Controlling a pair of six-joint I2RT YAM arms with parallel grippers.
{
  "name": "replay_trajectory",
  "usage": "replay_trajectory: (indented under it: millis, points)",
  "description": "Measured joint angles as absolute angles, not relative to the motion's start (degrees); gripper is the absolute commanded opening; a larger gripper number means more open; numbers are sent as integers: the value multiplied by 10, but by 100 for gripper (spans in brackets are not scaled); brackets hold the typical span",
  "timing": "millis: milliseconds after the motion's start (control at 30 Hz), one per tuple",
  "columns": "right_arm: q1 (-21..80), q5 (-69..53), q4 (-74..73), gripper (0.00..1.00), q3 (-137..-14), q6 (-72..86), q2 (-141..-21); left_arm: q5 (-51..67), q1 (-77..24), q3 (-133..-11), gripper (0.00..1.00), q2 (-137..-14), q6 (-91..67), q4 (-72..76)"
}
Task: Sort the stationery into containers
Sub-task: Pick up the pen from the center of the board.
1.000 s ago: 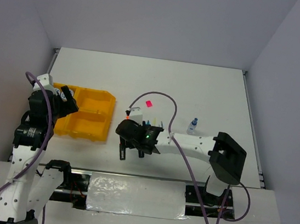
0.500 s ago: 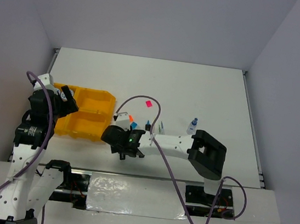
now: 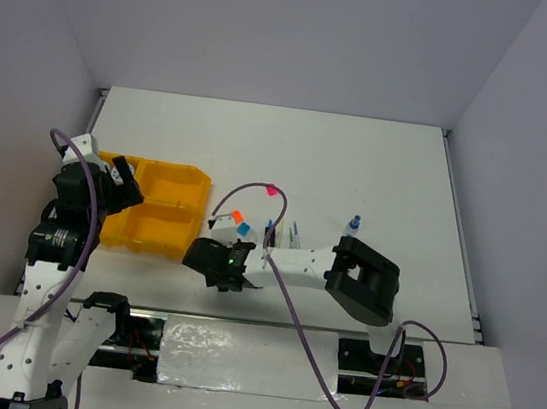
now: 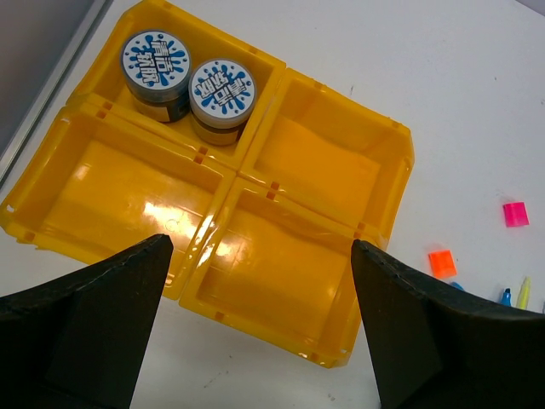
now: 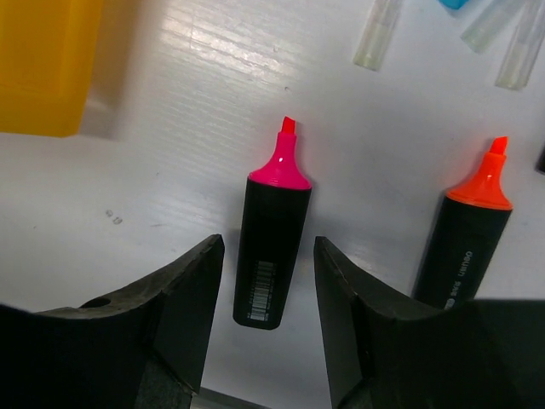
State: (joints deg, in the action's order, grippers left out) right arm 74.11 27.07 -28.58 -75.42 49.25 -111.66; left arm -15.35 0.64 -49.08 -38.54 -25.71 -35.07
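A: Which step are you on?
B: The pickup. Your right gripper [image 5: 266,256] straddles the pink-tipped marker [image 5: 271,230], jaws spread and not pinching. The marker lies flat on the table [image 5: 128,213], just outside the yellow tray [image 4: 400,136].
A: And your next move?
B: Pinch squarely, lift, then carry it to an empty compartment. Your left gripper [image 4: 260,247] hangs spread wide above the tray, holding nothing.

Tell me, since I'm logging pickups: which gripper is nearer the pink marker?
Right. The right gripper straddles the pink marker, a finger on each side. The left gripper hovers open over the tray, far to the left.
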Motion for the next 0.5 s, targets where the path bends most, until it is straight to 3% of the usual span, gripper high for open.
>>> replay_trajectory:
  millis: [67, 200, 267, 300, 433, 500]
  points:
    - [741, 266, -281, 54, -750, 497, -1127, -154, 6, -491, 99, -385, -257, -351]
    - [741, 274, -276, 31, -745, 499, -1131, -154, 6, -491, 99, -385, -257, -351]
    - [741, 275, -275, 27, -744, 502, -1131, -154, 6, -491, 99, -386, -257, -351]
    - [741, 276, -274, 16, -743, 502, -1131, -154, 6, -491, 99, -388, -257, -351]
    - [741, 273, -260, 9, -726, 498, -1117, -153, 6, -492, 99, -406, -259, -351]
    - [741, 266, -254, 1, -709, 492, -1098, -146, 6, -507, 99, -429, -264, -358]
